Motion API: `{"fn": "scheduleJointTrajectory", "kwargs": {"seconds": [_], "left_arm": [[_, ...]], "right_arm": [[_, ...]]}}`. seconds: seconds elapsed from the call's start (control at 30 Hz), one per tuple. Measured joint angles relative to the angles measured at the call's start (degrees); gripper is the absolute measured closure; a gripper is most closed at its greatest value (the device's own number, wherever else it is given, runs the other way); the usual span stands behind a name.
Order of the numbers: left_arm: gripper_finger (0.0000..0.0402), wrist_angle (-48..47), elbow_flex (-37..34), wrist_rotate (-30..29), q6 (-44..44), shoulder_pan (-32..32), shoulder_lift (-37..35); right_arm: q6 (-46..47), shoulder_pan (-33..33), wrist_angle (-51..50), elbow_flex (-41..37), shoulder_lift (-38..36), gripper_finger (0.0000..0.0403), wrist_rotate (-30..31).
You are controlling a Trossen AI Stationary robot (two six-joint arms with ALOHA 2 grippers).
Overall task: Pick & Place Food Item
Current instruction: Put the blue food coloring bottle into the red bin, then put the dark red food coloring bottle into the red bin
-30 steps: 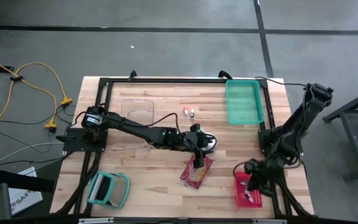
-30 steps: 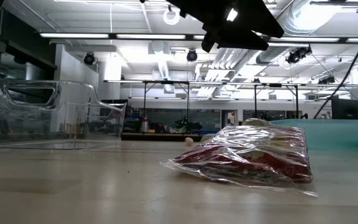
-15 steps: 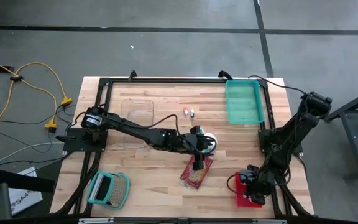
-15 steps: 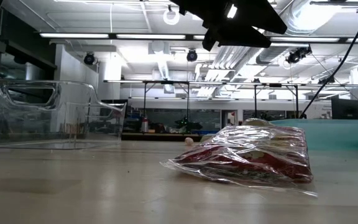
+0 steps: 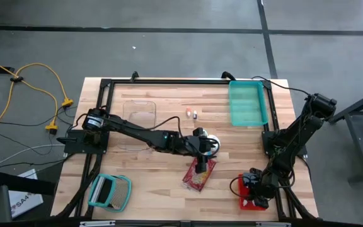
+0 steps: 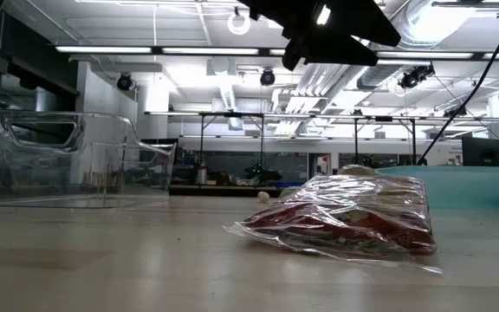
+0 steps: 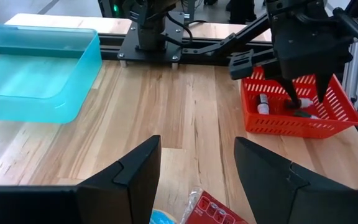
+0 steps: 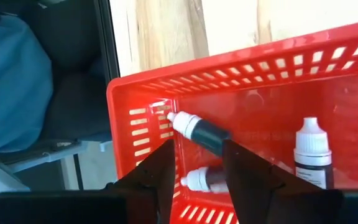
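The food item, a red snack pack in a clear bag [image 5: 200, 175], lies flat on the table near its middle and also shows in the low view [image 6: 345, 218]. My left gripper [image 5: 200, 165] hangs open above it, well clear in the low view [image 6: 327, 35], with the bag's corner [image 7: 213, 210] below its fingers [image 7: 197, 142]. My right gripper [image 5: 253, 189] reaches down into the red basket [image 5: 247, 202], open [image 8: 197, 146]. Its fingers [image 7: 291, 96] stand on either side of a small dark white-capped bottle [image 8: 199, 179] on the basket floor.
Two more small bottles [image 8: 199, 132] [image 8: 312, 152] lie in the basket. A teal bin [image 5: 247, 102] stands at the far right, a clear container [image 5: 137, 120] at the far left, and a teal-framed item [image 5: 110, 191] at the near left. Small bits [image 5: 191, 114] lie mid-table.
My right gripper has gone down and toward the table's near edge, into the red basket, then held still. The left gripper and the food bag have stayed put.
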Motion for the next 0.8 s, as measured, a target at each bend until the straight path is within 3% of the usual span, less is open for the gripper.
{"fn": "scheduleJointTrajectory", "kwargs": {"seconds": [0.27, 0.8], "left_arm": [[0.0207, 0.02, 0.0, 0.0, -0.06, -0.1, 0.0], [0.0207, 0.02, 0.0, 0.0, -0.2, -0.1, 0.0]], "right_arm": [[-0.02, 0.0, -0.11, 0.0, 0.0, 0.0262, 0.3], [-1.5, -1.29, -0.05, 0.0, -2.12, 0.0264, -3.07]]}}
